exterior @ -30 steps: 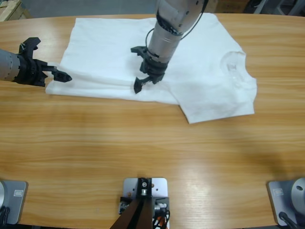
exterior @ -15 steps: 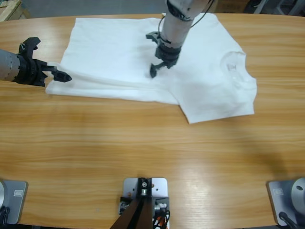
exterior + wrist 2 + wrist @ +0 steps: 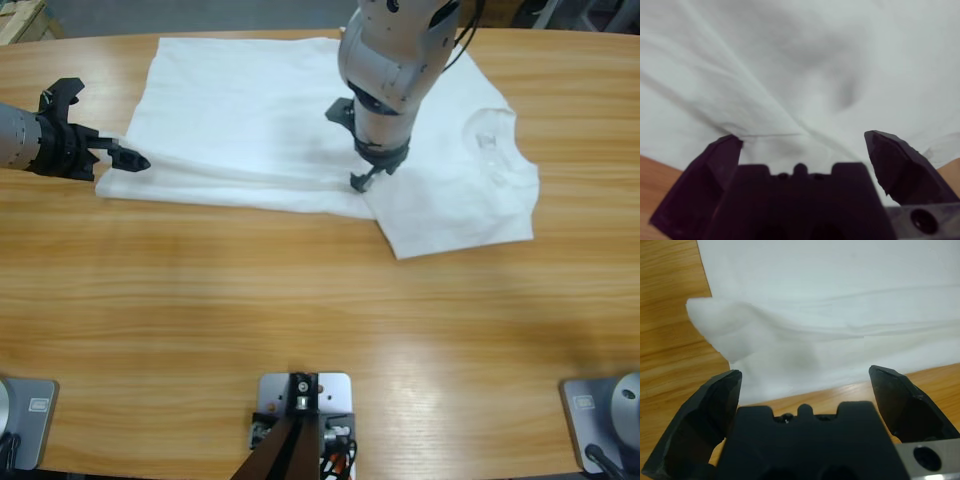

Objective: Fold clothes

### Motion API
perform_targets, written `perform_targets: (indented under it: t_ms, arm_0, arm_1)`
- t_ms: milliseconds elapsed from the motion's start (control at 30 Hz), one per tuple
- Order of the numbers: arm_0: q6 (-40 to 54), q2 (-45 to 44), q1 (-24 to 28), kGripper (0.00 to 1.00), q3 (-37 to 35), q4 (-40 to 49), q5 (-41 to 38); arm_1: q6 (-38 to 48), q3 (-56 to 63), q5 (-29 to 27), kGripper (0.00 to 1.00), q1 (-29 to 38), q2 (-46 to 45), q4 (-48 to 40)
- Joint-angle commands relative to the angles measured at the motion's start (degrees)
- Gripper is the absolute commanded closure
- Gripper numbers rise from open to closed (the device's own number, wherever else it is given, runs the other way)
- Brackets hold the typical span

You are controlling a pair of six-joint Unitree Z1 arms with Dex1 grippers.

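A white T-shirt (image 3: 300, 130) lies spread across the far half of a long wooden surface (image 3: 320, 320), its neck pointing right and its hem to the left. The near long side is already folded in, leaving a doubled strip of cloth along the front edge, while a sleeve and shoulder on the right stick out past that fold towards the viewer.

The left gripper (image 3: 122, 158) reaches in from the left edge and sits at the near left corner of the shirt. Its 2 black fingers (image 3: 715, 405) are spread wide with nothing between them, and a small peak of cloth stands just ahead of them. It is probably placed there to take that corner for the next fold.

The right gripper (image 3: 368, 180) comes down from the top middle and hovers over the near edge where the folded strip meets the jutting sleeve. Its fingers (image 3: 895, 160) are also apart and empty, with creased white cloth right below them. This looks like the matching pick-up point.

The shirt is plain white with a ribbed round neck (image 3: 490, 130). Soft wrinkles run along the fold, and the cloth looks thin and limp.
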Motion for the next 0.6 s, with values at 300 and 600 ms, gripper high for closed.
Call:
perform_targets:
  t_ms: [300, 600]
  arm_0:
    - [0.8, 3.03, 0.35, 0.0, -0.11, 0.01, 0.71]
    - [0.78, 3.05, 0.35, 0.0, -0.02, -0.02, 0.71]
  arm_1:
    - [0.79, -1.92, -2.33, 0.013, 1.2, 3.7, 0.68]
    - [0.62, -6.68, -4.19, 0.013, 1.2, 7.06, 3.43]
